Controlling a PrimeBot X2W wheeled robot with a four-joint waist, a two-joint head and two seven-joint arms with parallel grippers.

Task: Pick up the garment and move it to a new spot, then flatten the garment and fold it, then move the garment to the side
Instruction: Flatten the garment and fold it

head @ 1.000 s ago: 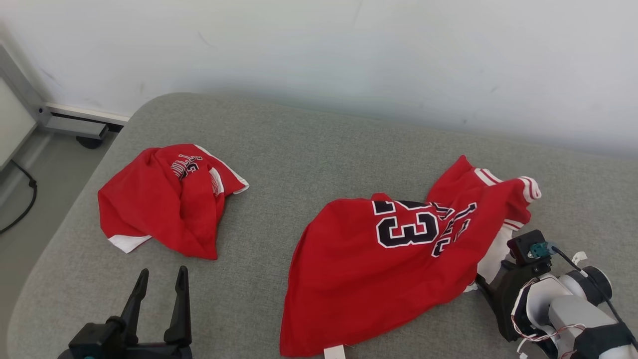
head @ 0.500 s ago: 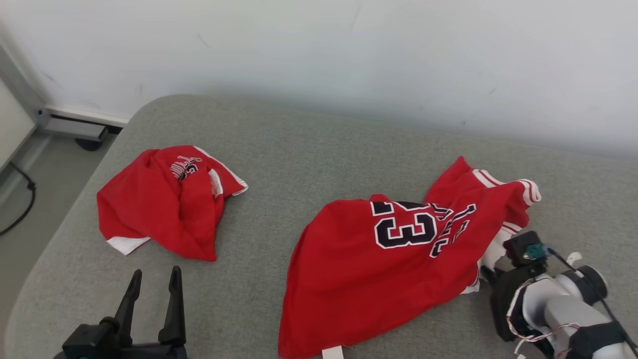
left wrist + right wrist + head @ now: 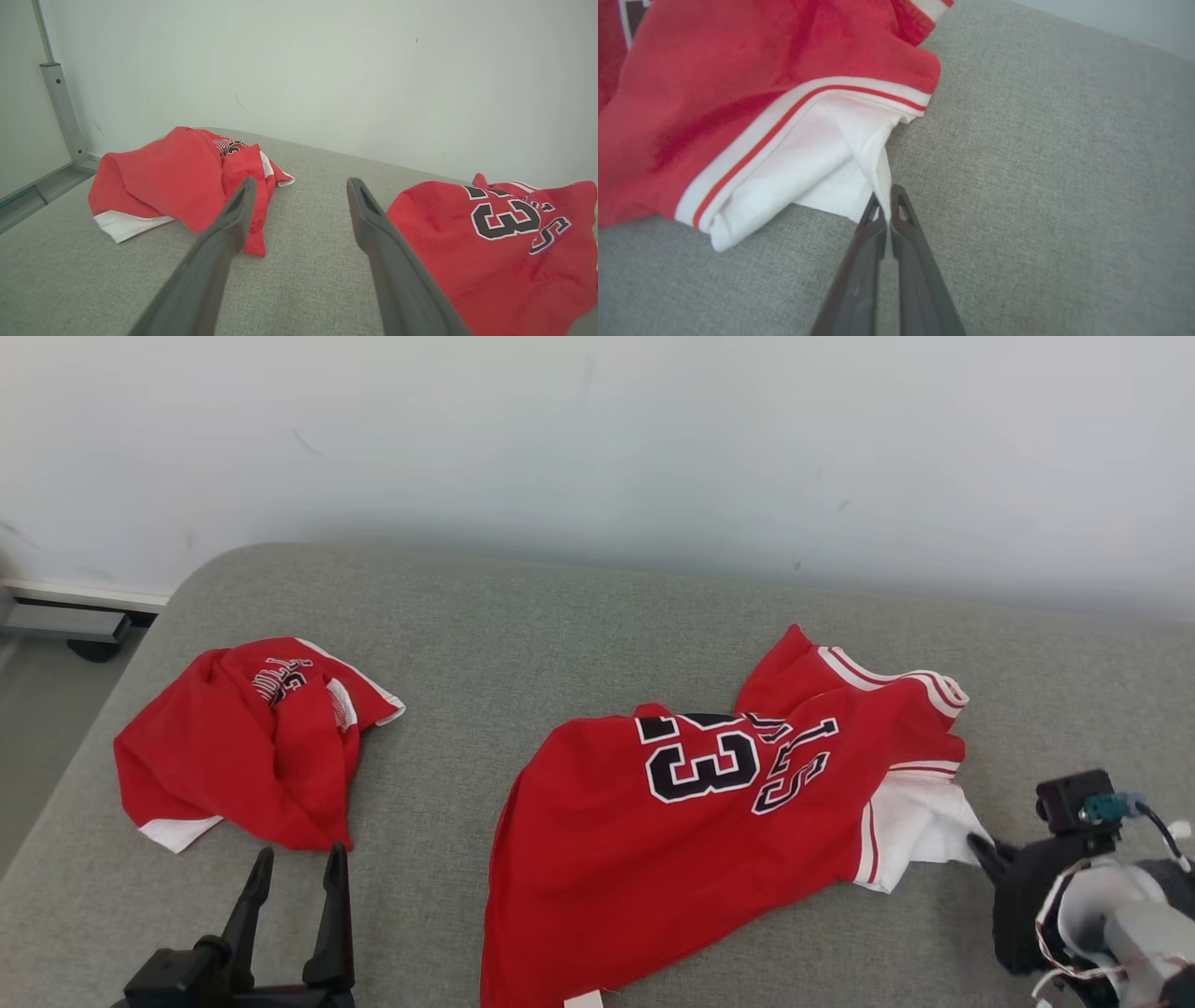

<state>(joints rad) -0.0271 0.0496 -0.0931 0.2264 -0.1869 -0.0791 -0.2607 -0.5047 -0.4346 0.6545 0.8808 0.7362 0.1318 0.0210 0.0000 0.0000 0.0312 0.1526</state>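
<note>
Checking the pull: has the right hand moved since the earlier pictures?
Yes: measured against the crumpled red garment, the right hand has shifted rightward, dragging the jersey's white edge.

Grey fabric cushion (image 3: 560, 616), white wall (image 3: 597, 429) behind, grey floor (image 3: 37, 709) at L

On the grey woven-fabric cushion (image 3: 560, 616), the red number-23 jersey (image 3: 709, 840) lies centre-right in the head view. The crumpled red garment (image 3: 243, 747) lies well apart at left. My left gripper (image 3: 301, 851) is lower left, just below that heap. My right gripper (image 3: 978, 845) is lower right, touching the jersey's corner. The pale wall (image 3: 597, 429) runs behind.
</note>
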